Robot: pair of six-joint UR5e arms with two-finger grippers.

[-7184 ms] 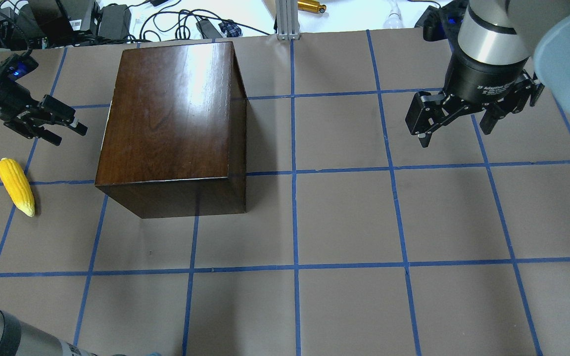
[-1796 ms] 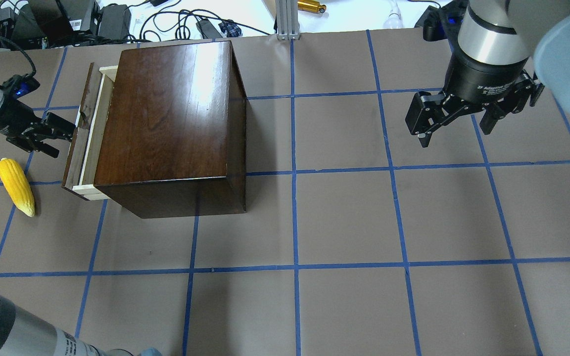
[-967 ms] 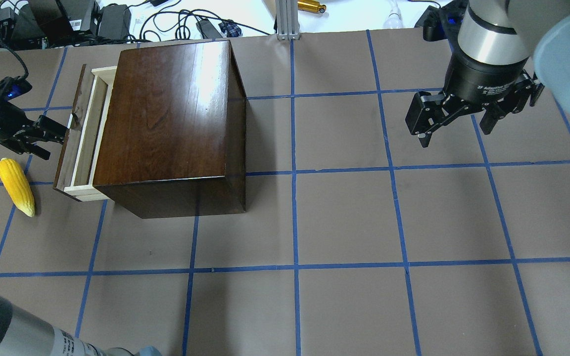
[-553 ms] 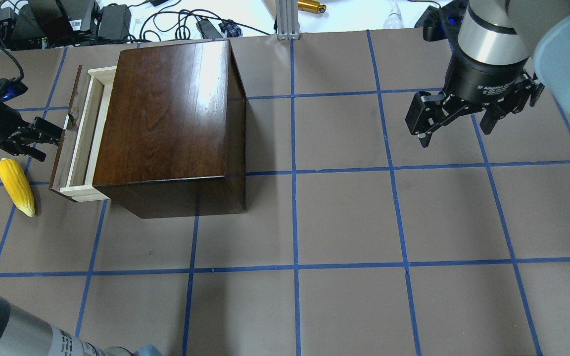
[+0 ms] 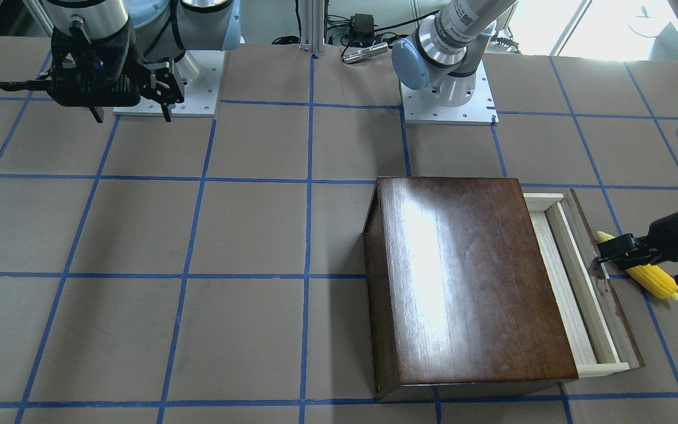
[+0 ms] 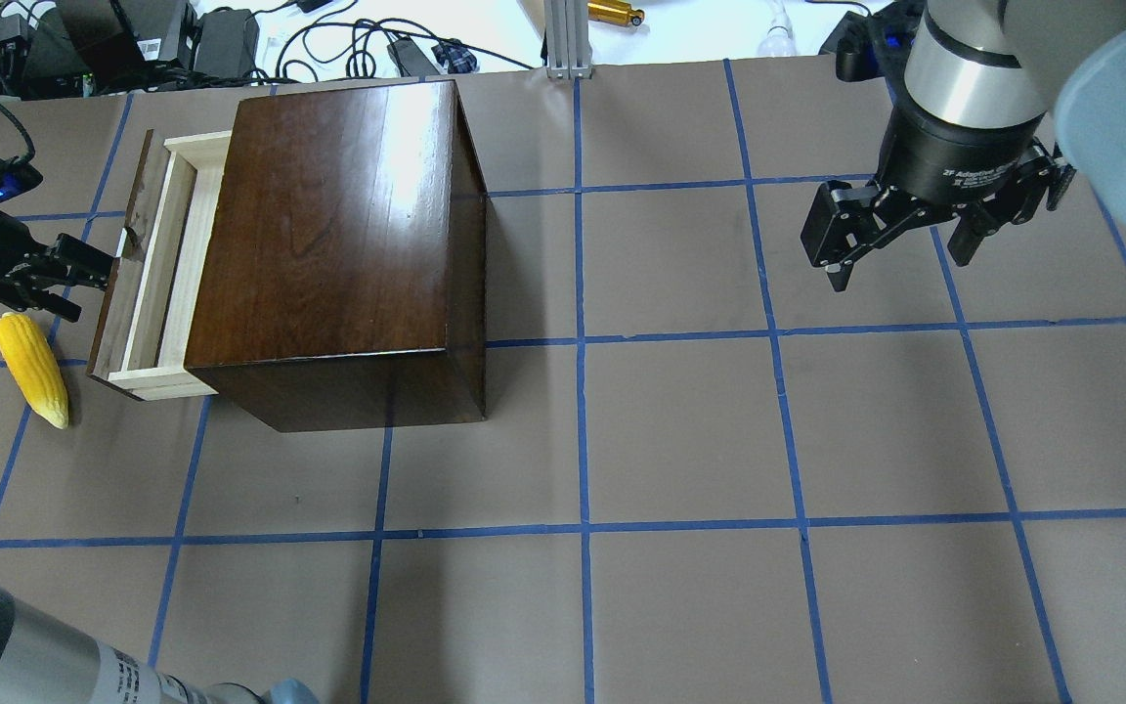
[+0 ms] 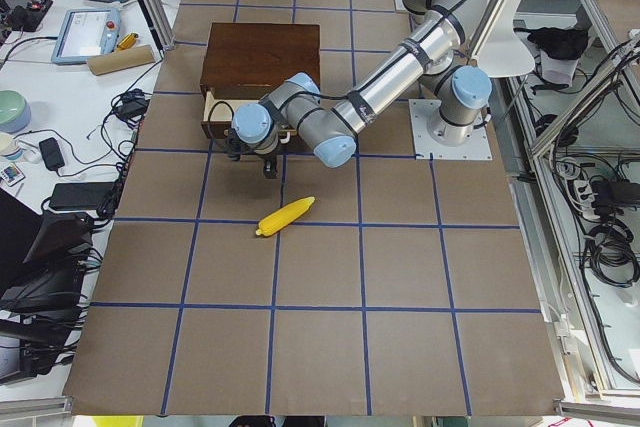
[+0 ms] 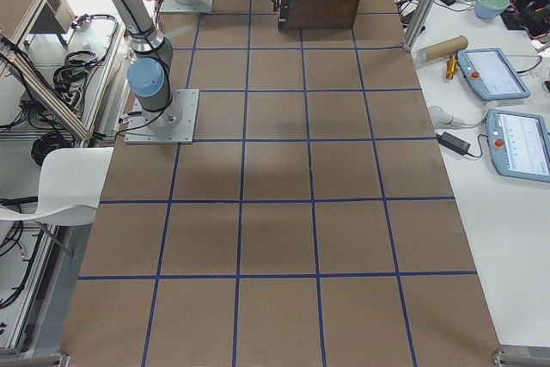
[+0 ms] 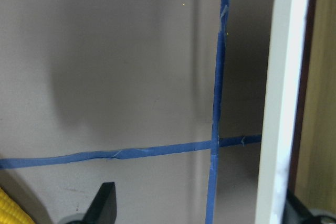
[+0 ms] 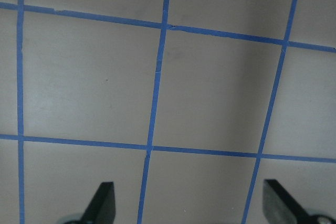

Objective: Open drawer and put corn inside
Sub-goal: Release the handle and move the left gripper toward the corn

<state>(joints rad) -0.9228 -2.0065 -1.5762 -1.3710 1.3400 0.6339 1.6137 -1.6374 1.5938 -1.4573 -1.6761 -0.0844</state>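
Note:
The dark-brown box (image 6: 328, 225) stands at the table's left. Its drawer (image 6: 157, 269) of pale wood sticks out partway from the box's left side, and its inside shows nothing. My left gripper (image 6: 94, 286) is open; its far finger (image 6: 94, 260) touches the drawer's dark front panel (image 5: 601, 282) at mid length, and the other finger hangs free on the outside. In the left wrist view a pale rounded edge (image 9: 281, 103) lies close to the right finger. The yellow corn (image 6: 30, 370) lies on the table just beside that gripper, also in the front view (image 5: 648, 277). My right gripper (image 6: 895, 266) is open and empty, high at the far right.
Brown table cover with a blue tape grid (image 6: 583, 342). Cables, power bricks and a metal post (image 6: 563, 39) line the far edge behind the box. My left arm's tube (image 6: 25, 655) crosses the near left corner.
The drawer, shut 7 seconds ago, has slid out to the left, a little further over the last second. My left gripper moved left with it. The corn and right arm have not moved.

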